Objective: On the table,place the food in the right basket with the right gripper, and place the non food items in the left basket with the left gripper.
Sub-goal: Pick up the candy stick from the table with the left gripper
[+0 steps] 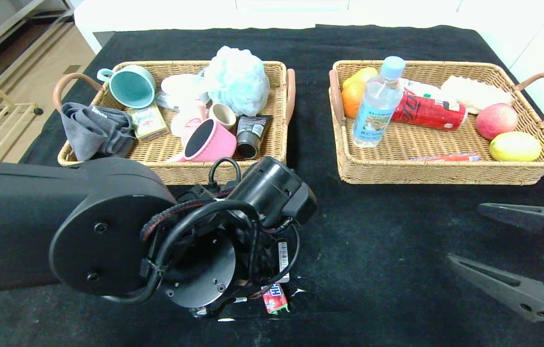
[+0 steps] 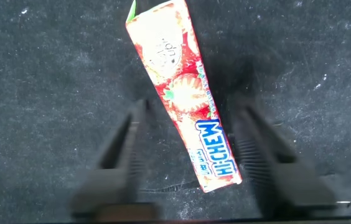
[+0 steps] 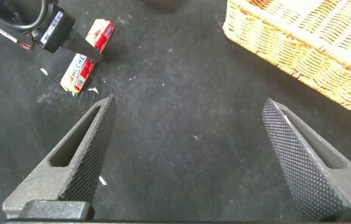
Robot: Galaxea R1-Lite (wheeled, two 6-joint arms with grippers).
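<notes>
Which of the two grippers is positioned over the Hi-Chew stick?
The left gripper: its open fingers straddle the Hi-Chew stick lying on the table. The right gripper hangs open near the table's right edge, with nothing between its fingers.

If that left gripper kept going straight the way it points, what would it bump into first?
Most likely the Hi-Chew candy stick. The left gripper points down at the table with its open fingers on either side of the stick. How much height remains is unclear; the black cloth lies right beneath.
</notes>
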